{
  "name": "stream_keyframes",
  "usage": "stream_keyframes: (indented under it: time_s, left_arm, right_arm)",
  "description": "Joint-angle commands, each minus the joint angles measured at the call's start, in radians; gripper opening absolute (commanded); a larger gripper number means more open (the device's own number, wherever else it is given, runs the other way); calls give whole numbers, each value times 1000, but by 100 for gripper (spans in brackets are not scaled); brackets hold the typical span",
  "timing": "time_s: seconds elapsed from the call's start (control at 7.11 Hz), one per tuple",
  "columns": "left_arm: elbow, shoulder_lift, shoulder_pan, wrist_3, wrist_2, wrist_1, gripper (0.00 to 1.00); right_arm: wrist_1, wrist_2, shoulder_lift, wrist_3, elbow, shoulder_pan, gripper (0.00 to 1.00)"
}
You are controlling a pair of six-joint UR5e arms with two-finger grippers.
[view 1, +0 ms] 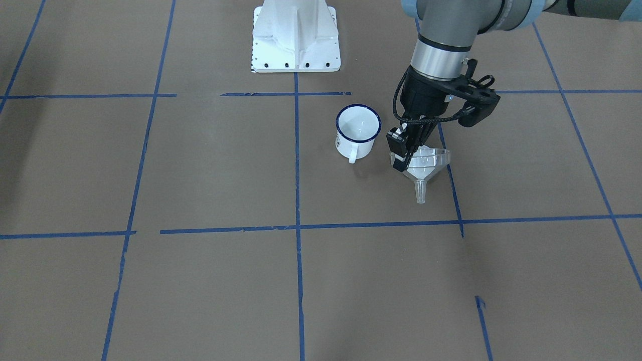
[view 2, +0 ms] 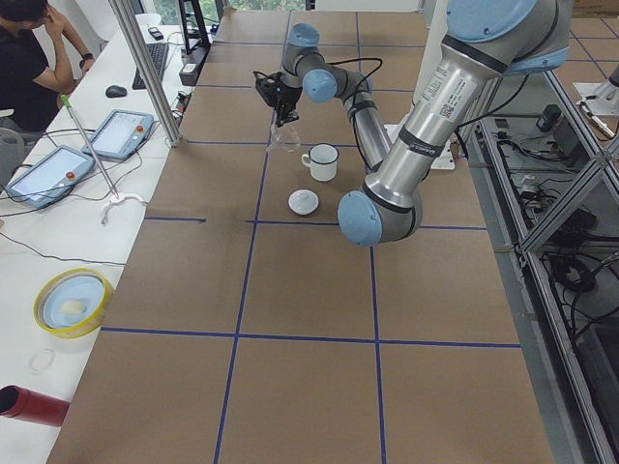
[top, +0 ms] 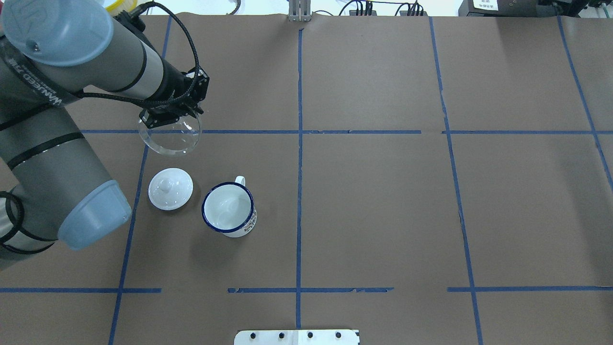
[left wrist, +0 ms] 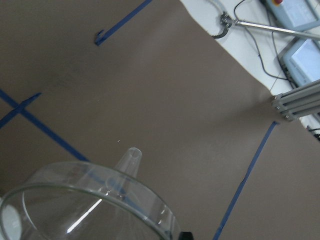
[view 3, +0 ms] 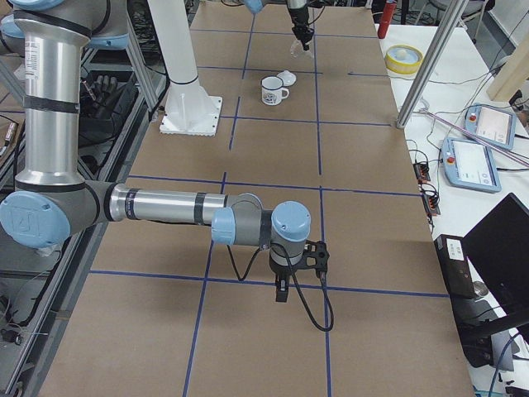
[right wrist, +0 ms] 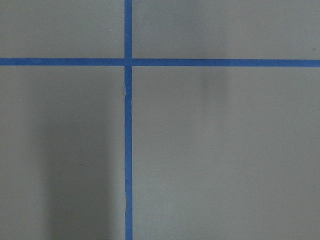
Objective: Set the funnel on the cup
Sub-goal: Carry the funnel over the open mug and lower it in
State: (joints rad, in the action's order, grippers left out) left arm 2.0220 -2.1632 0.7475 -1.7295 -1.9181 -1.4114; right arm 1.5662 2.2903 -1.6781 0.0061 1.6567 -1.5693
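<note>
Clear plastic sits between the two fingers of the left claw (view 1: pixel 399 160). The claw is clenched on the wide round rim of the funnel (view 1: pixel 430 161). The funnel hangs from the claw, tipped to one side. Its short thin spout pointing down and away from the robot. From the left wrist camera, the big round rim fills the bottom corner and the spout pokes out past it.

A round white lid (top: pixel 170 188) with a small knob lies on the table. It is a little closer to the robot than the claw. The cup (top: pixel 229 209) stands just beside the lid, on the side away from the left arm. It is white with a dark blue rim, and it stands upright with its open mouth up. Its small handle sticks out away from the robot. The cup is near the claw but does not touch the claw or the funnel. The funnel is not on the cup yet.

All of this is over a brown table (top: pixel 383 215) marked with lines of blue tape (top: pixel 299 143).

The right claw (view 3: pixel 282 291) is far off at the other end of the table, pointing down. It is open.
</note>
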Motion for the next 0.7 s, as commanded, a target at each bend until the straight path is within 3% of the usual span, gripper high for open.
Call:
stream_keyframes:
  time_s: [0.0,0.28,0.56]
  left_arm:
    - [20,-23,-138,40,-47,94,0]
    - [-12,-32,-267,56,-33,94,0]
    - [-31,-38,-284,71,-18,95,0]
  right_arm:
    - [0,0,0,0,0,0,100]
    - [0,0,0,0,0,0,100]
    - [0,0,0,0,0,0,100]
